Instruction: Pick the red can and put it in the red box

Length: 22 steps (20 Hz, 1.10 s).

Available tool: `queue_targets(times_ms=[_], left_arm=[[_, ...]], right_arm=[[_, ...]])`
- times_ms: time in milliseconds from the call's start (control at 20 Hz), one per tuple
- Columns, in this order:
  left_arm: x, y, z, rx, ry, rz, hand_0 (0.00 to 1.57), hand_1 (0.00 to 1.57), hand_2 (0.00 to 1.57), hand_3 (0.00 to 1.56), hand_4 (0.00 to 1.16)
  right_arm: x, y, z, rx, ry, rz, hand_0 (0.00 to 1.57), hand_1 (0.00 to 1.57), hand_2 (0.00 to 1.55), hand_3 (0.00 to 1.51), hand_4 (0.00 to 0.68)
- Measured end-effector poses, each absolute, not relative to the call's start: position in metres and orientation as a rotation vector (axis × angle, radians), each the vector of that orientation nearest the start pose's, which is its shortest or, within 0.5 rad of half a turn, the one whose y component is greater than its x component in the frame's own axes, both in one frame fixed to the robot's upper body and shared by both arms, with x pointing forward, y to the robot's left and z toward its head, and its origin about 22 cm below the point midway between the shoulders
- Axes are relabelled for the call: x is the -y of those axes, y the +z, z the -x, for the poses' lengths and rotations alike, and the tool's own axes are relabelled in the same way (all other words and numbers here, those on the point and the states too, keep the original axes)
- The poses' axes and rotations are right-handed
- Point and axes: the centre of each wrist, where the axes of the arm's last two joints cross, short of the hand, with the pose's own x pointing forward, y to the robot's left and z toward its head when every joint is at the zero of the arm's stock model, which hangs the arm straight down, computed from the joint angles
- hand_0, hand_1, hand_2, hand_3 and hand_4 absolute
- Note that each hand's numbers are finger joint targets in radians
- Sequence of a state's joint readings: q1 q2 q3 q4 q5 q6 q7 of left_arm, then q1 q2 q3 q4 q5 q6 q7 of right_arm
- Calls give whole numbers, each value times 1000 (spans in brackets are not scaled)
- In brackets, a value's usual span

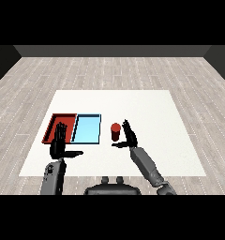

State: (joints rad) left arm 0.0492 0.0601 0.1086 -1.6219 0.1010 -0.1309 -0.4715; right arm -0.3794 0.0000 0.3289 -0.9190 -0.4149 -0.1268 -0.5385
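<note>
A small red can point(115, 131) stands upright on the white table point(147, 108), just right of the light blue tray point(87, 129). The red tray point(55, 121) lies at the left, side by side with the blue one. My right hand point(129, 137) is open right beside the can, on its right, fingers straight and thumb reaching under toward the can's base. My left hand point(59, 142) is open with fingers pointing up and thumb out to the right. It covers the red tray's near edge.
Wooden floor surrounds the white table on all sides. The table's near edge runs just behind both forearms. Bare table surface stretches right of and beyond the can.
</note>
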Motion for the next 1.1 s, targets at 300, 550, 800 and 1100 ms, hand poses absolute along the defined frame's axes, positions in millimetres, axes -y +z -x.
queue_targets(times_ms=[300,550,800,1100], left_arm=[[-275,7,-228,2055,38,33,0,0,0,0,0],[-270,8,-229,2059,39,23,0,0,0,0,0],[-275,4,-233,2064,43,24,0,0,0,0,0],[-276,7,-233,2065,47,29,0,0,0,0,0]], right_arm=[[127,-70,-309,1692,-34,-334,0,0,0,0,0],[124,-73,-320,1683,-32,-339,0,0,0,0,0],[115,-69,-323,1676,-26,-339,0,0,0,0,0],[110,-63,-333,1652,-13,-339,0,0,0,0,0]])
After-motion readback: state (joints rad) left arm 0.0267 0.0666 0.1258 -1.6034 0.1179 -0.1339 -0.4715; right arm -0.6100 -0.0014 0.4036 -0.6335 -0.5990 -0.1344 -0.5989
